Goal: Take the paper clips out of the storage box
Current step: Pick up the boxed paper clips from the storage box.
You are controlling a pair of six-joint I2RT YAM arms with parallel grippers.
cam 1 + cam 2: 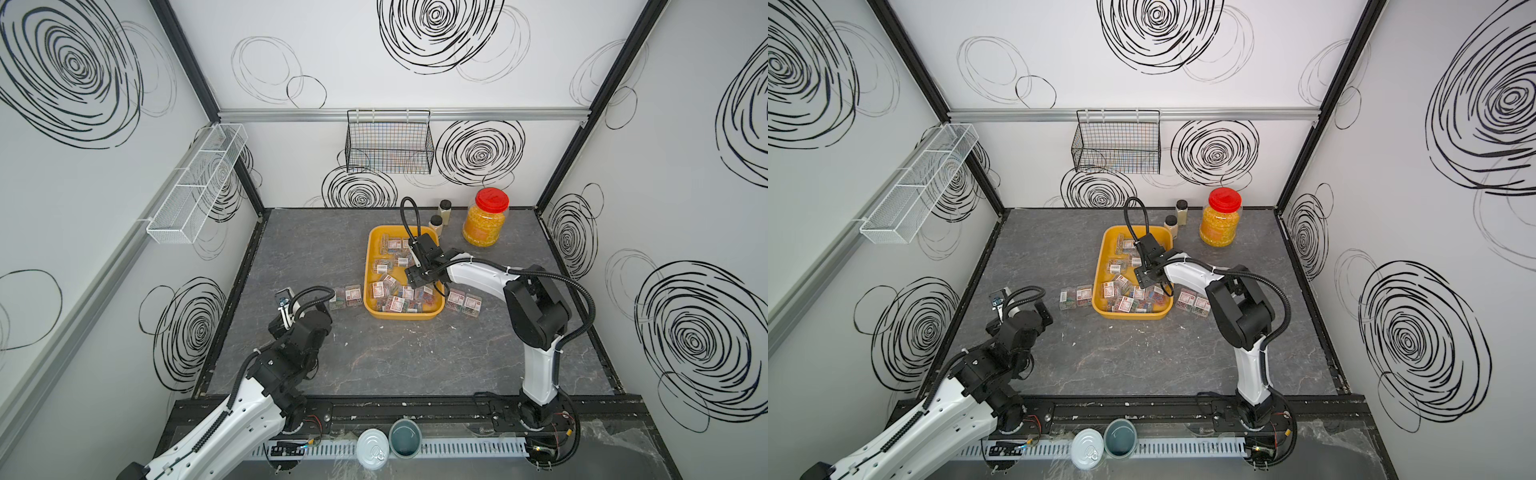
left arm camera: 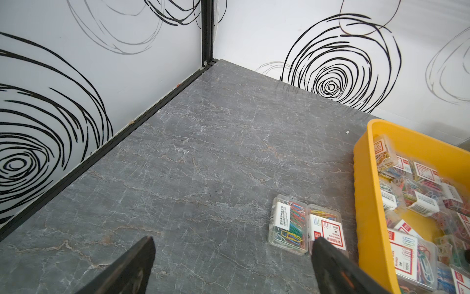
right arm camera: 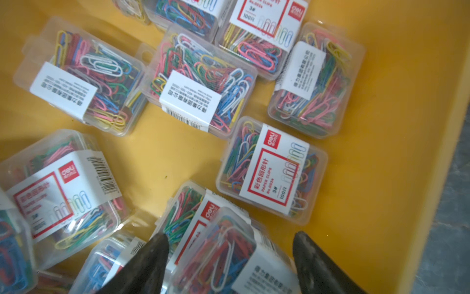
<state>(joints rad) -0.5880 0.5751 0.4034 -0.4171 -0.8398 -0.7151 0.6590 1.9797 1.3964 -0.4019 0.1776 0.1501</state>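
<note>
Currently: storage box [image 1: 401,315], yellow, mid-table [image 1: 374,365], holding most paper clip cases [image 1: 390,300] in a loose jumble. Two cases [image 1: 345,296] lie side by side on the table at the box's 8 o'clock, and two more cases [image 1: 464,300] at its 4 o'clock. Right gripper [image 3: 229,234] is inside the box's near half, jaws straddling a tilted case [image 3: 229,257] that rests on another. Whether they clamp it cannot be told. Left gripper [image 2: 232,239] hangs over the table beside the 8 o'clock pair, jaws spread wide, nothing between. Red-lidded jar [image 1: 485,218] stands at the box's 2 o'clock.
</note>
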